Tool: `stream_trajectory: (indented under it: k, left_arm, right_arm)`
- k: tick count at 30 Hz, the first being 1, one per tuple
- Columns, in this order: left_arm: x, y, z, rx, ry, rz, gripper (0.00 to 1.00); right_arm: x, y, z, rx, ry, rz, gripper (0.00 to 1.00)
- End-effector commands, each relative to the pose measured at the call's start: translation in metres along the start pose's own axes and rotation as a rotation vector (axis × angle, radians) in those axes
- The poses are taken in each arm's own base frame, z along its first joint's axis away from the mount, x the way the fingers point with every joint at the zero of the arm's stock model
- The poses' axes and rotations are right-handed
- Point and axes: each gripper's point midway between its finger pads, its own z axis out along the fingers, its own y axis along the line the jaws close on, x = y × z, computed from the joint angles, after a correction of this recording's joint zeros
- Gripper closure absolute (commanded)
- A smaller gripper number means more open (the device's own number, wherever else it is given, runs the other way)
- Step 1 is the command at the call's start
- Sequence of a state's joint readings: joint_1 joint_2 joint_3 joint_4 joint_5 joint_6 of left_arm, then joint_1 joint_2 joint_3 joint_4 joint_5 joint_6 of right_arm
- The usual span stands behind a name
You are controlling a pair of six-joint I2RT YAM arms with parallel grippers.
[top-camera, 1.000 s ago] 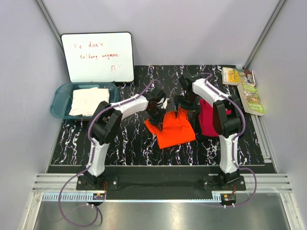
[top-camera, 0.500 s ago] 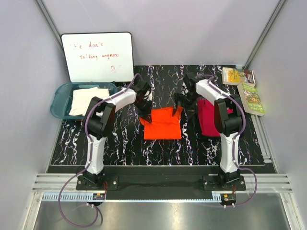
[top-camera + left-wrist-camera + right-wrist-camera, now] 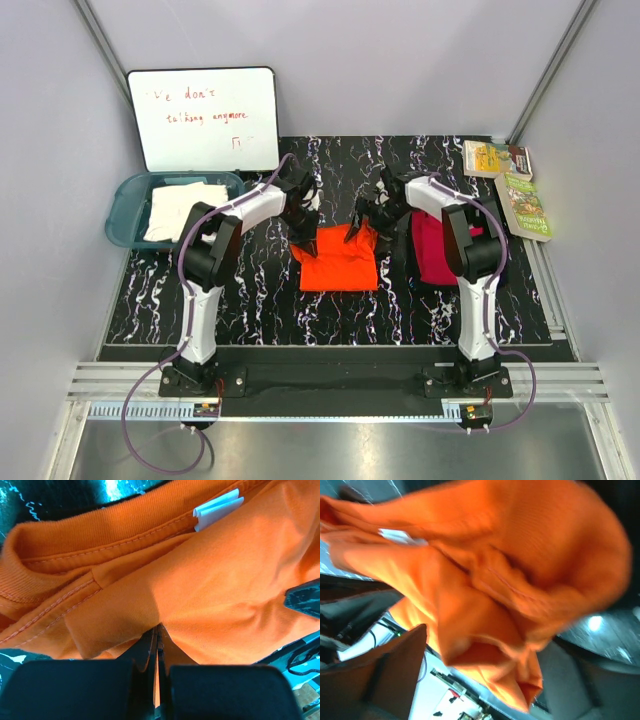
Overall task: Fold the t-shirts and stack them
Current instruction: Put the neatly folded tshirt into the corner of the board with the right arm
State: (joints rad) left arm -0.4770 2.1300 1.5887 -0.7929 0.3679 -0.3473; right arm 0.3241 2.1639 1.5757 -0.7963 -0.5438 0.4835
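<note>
The orange t-shirt [image 3: 340,260] lies folded in a rough square at mid-table. My left gripper [image 3: 300,215] is at its far left corner and is shut on a pinch of orange fabric [image 3: 210,595] near the collar and white label [image 3: 217,510]. My right gripper [image 3: 364,224] is over the shirt's far right corner. Its jaws stand wide apart with loose, blurred orange cloth [image 3: 485,605] between them. The magenta-pink t-shirt [image 3: 432,250] lies to the right, partly hidden by the right arm. The cream-white t-shirt [image 3: 182,208] lies in the teal tub [image 3: 122,215].
A whiteboard [image 3: 205,118] leans on the back wall behind the tub. Colourful booklets [image 3: 522,200] lie at the far right edge of the black marbled mat [image 3: 250,300]. Both arms reach over the middle of the mat.
The orange shirt went from a crumpled lifted shape to a flat fold. In the last half second my right gripper moved left over the shirt's far right corner. The left gripper stayed put.
</note>
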Motion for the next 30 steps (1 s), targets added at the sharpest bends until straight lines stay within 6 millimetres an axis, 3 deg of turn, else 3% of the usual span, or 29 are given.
stream_trajectory:
  k: [1,2,4,6,10,11,12,13,14,16,17,21,30]
  left_arm:
    - [-0.001,0.005,0.003,-0.023,0.002,0.025,1.0]
    - [-0.001,0.005,0.003,-0.021,0.001,0.027,1.0]
    - [-0.001,0.005,0.003,-0.021,0.003,0.028,1.0]
    - [-0.001,0.005,0.002,-0.025,0.0,0.028,1.0]
    - [-0.002,0.003,-0.002,-0.021,-0.008,0.038,1.0]
    - [-0.003,0.001,-0.005,-0.016,-0.014,0.042,0.99]
    - [-0.004,0.0,-0.008,-0.016,-0.018,0.045,0.91]
    - [-0.005,-0.001,-0.01,-0.015,-0.025,0.052,0.73]
    - [-0.007,-0.003,-0.016,-0.018,-0.04,0.056,0.35]
    - [-0.01,-0.004,-0.025,-0.03,-0.062,0.069,0.07]
    - [-0.011,-0.006,-0.031,-0.034,-0.075,0.079,0.01]
    - [-0.013,0.004,-0.04,-0.076,-0.093,0.079,0.01]
    - [-0.021,0.029,-0.059,-0.082,-0.139,0.016,0.01]
  right_arm:
    - [-0.02,0.014,0.039,-0.021,-0.044,-0.099,0.17]
    - [-0.019,0.015,0.044,-0.026,-0.029,-0.094,0.25]
    - [-0.019,0.02,0.045,-0.027,-0.024,-0.088,0.66]
    - [-0.019,0.016,0.039,0.007,-0.039,-0.073,0.98]
    - [-0.024,-0.003,0.011,0.176,-0.112,-0.119,1.0]
    - [-0.023,0.001,-0.003,0.19,-0.136,-0.141,1.0]
    - [-0.02,-0.004,-0.012,0.221,-0.133,-0.165,1.0]
    - [-0.021,-0.002,-0.028,0.243,-0.169,-0.189,1.0]
    - [-0.021,-0.002,-0.037,0.258,-0.185,-0.204,1.0]
    - [-0.018,0.001,-0.062,0.292,-0.219,-0.254,1.0]
    - [-0.017,0.003,-0.07,0.296,-0.228,-0.272,1.0]
    - [-0.014,0.013,-0.109,0.333,-0.268,-0.332,1.0]
    - [-0.017,0.012,-0.16,0.398,-0.323,-0.313,1.0]
